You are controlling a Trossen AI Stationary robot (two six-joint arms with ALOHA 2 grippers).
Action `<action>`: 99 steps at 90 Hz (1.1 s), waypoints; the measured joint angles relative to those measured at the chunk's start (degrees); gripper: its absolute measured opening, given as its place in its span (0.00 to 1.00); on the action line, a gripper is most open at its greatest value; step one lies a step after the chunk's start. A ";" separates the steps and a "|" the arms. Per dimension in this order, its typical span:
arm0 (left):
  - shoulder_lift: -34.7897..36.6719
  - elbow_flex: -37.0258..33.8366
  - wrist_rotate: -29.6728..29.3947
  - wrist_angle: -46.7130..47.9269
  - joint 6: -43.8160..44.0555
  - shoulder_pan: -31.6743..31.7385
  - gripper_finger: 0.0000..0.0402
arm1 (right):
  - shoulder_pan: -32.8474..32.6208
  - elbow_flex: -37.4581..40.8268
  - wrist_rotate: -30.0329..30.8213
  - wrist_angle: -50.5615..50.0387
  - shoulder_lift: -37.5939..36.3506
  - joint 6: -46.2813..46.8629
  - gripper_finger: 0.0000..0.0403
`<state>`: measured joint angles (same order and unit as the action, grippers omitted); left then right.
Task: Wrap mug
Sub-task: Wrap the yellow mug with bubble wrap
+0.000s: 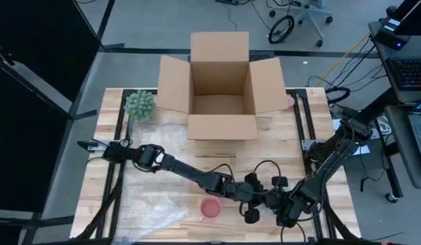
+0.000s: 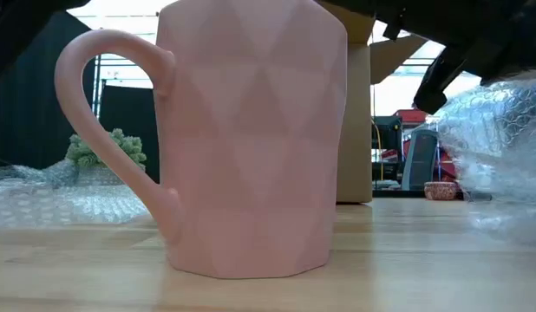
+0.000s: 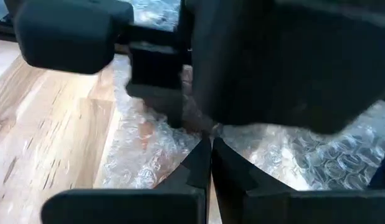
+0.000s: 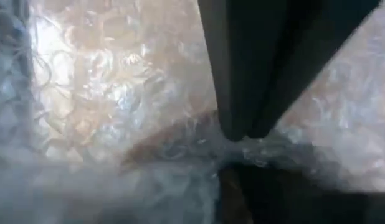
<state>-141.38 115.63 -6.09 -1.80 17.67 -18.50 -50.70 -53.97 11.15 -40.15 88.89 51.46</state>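
The pink mug (image 1: 210, 209) stands upright on the wooden desk (image 1: 115, 204), well in front of the open cardboard box (image 1: 221, 95), its handle (image 2: 103, 130) seen at the side in the low view. Just beside the mug, on the side away from its handle, the left pincer (image 1: 252, 204) and the right pincer (image 1: 284, 212) meet over a sheet of bubble wrap (image 3: 286, 149). The left pincer is clenched, its fingers (image 3: 199, 168) pressed together on the wrap. The right pincer is clenched on the same bubble wrap, bunching it at its tips. A green spiky plant (image 1: 139, 105) sits beside the box's left flap.
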 joint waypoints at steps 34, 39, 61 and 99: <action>0.00 -0.02 -0.02 0.41 0.01 -0.02 0.00 | 0.09 -10.17 -1.02 -18.61 -1.73 -4.53 0.45; 0.00 -0.02 -0.02 0.39 0.01 -0.02 0.00 | 0.09 -11.28 -0.92 -20.34 -1.73 -5.05 0.45; 0.00 -0.02 -0.04 0.15 0.01 -0.02 0.00 | -0.06 -15.77 -1.02 -25.57 -1.75 -5.66 0.45; 0.00 -0.02 0.06 0.17 0.03 -0.07 0.00 | -0.61 -11.63 3.92 -24.86 -1.89 1.24 0.45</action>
<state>-141.38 115.61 -6.03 -1.62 17.69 -18.57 -51.31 -65.60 15.07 -65.01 87.00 52.70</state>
